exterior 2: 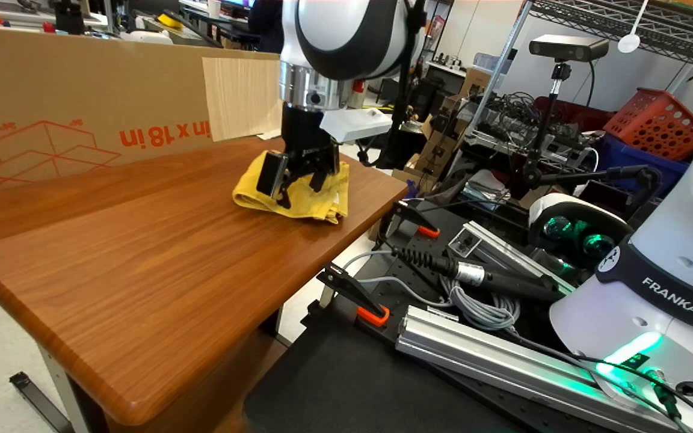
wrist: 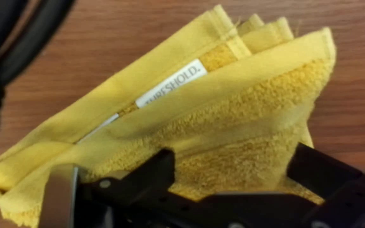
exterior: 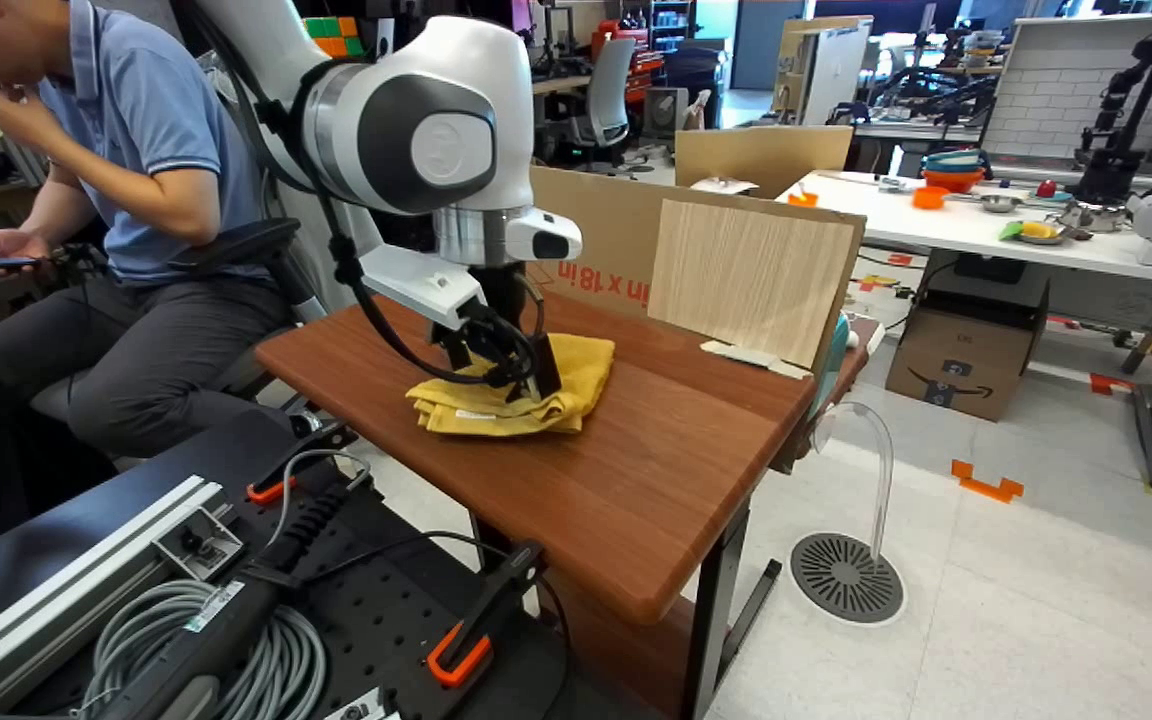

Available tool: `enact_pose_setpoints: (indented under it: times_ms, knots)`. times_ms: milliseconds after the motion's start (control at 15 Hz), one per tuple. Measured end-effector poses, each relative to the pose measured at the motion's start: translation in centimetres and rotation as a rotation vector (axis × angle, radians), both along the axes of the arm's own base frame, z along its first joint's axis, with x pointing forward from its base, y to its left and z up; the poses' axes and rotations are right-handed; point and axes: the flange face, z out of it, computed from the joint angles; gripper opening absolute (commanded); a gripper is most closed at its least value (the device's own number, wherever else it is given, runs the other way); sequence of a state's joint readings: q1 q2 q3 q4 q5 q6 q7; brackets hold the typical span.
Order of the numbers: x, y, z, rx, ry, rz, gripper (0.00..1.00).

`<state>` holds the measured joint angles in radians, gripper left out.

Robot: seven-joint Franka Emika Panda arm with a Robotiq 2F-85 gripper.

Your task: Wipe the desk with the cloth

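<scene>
1. This place looks like a robotics lab.
2. A robot base (exterior 2: 665, 270) bears the name Franka Emika.
3. A perforated board (exterior: 386, 600) carries a coiled cable (exterior: 286, 645).
4. Metal shelves (exterior 2: 659, 42) hold many tangled wires (exterior 2: 506, 111).

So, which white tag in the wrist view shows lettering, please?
On the cloth, the upper tag, reading THRESHOLD; the lower tag shows as a thin sliver without visible letters.

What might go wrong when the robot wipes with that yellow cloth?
The gripper is open at the folded cloth, so its fingers might slide without dragging it. If it pinches only the top, the cloth could flop open. And wiping far across the desk might bump the cardboard standing along one side.
</scene>
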<state>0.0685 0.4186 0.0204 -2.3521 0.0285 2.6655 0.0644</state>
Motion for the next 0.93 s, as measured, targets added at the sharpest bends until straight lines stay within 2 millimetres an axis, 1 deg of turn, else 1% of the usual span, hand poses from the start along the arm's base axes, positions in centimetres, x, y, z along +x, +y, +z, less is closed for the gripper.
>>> enact_pose_setpoints:
  times_ms: [200, 333, 467, 800, 867, 933]
  knots:
    - [-0.1, -3.0, -1.0, -0.017, 0.034, -0.085, 1.00]
    - [0.1, -4.4, -1.0, -0.025, 0.058, -0.141, 1.00]
    - [0.3, -6.3, -0.9, -0.032, 0.063, -0.210, 1.00]
    - [0.3, -12.9, -0.9, -0.040, 0.054, -0.404, 1.00]
    - [0.4, -13.7, -0.8, -0.042, 0.051, -0.423, 1.00]
    - [0.6, -13.9, -0.8, -0.042, 0.048, -0.428, 1.00]
